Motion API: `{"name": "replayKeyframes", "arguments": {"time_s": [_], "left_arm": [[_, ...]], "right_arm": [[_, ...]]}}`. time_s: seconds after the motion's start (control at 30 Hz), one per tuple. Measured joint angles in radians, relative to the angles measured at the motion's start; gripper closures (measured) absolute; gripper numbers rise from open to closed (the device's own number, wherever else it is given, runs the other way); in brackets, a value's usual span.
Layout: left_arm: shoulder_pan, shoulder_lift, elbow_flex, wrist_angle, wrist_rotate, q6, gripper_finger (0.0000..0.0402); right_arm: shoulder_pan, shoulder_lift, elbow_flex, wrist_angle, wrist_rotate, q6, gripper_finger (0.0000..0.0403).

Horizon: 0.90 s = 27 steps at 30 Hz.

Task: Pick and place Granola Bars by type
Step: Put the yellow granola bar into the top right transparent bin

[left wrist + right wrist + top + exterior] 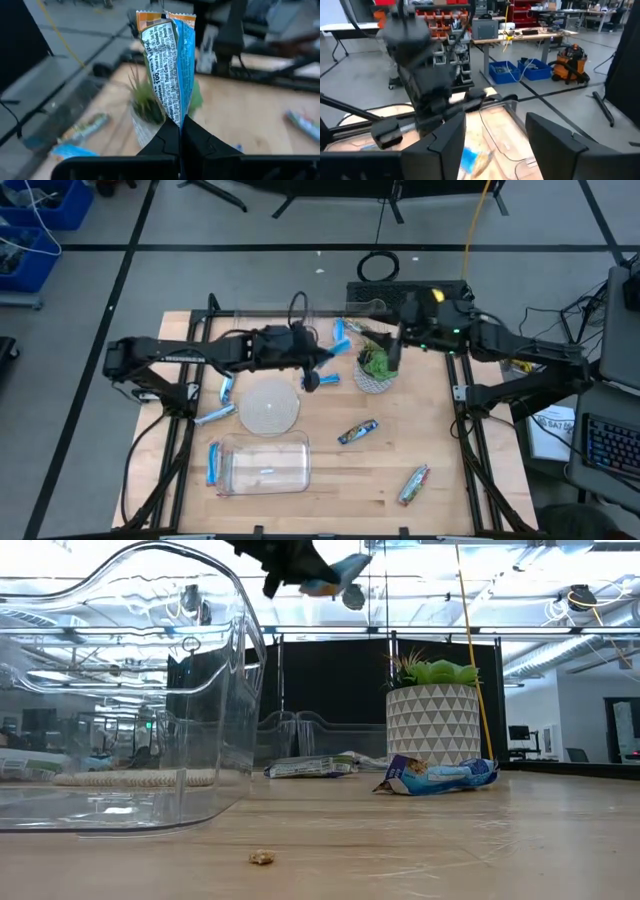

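Left gripper (180,131) clamped on a blue bar (172,65), lifted beside the potted plant (376,367). Right gripper (495,137) apart, behind the plant. Sorting barely begun: other bars (358,431) loose around the plant, clear tub (265,465) nearly empty.

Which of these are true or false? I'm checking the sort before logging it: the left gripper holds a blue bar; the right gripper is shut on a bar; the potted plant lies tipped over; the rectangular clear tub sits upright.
1. The left gripper holds a blue bar: true, pinched by its end, above the table.
2. The right gripper is shut on a bar: false, it is open and empty.
3. The potted plant lies tipped over: false, it stands upright.
4. The rectangular clear tub sits upright: true, it stands on its base.
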Motion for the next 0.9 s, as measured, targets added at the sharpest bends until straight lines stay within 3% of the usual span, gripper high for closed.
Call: {"name": "replayKeyframes", "arguments": {"time_s": [0.27,0.67,0.8,0.9], "left_arm": [[0.007,0.0,0.0,0.115,0.009,-0.042,0.0398],[-0.006,0.0,0.0,0.254,-0.014,-0.049,0.0399],[-0.008,0.0,0.0,0.264,-0.017,-0.05,0.0399],[-0.008,0.0,0.0,0.265,-0.019,-0.053,0.0399]], "right_arm": [[0.0,0.113,0.0,0.113,0.018,0.004,0.017],[0.0,0.147,0.0,0.131,0.052,0.034,0.0169],[0.0,0.147,0.0,0.133,0.049,0.046,0.0193],[0.0,0.147,0.0,0.13,0.026,0.06,0.024]]}}
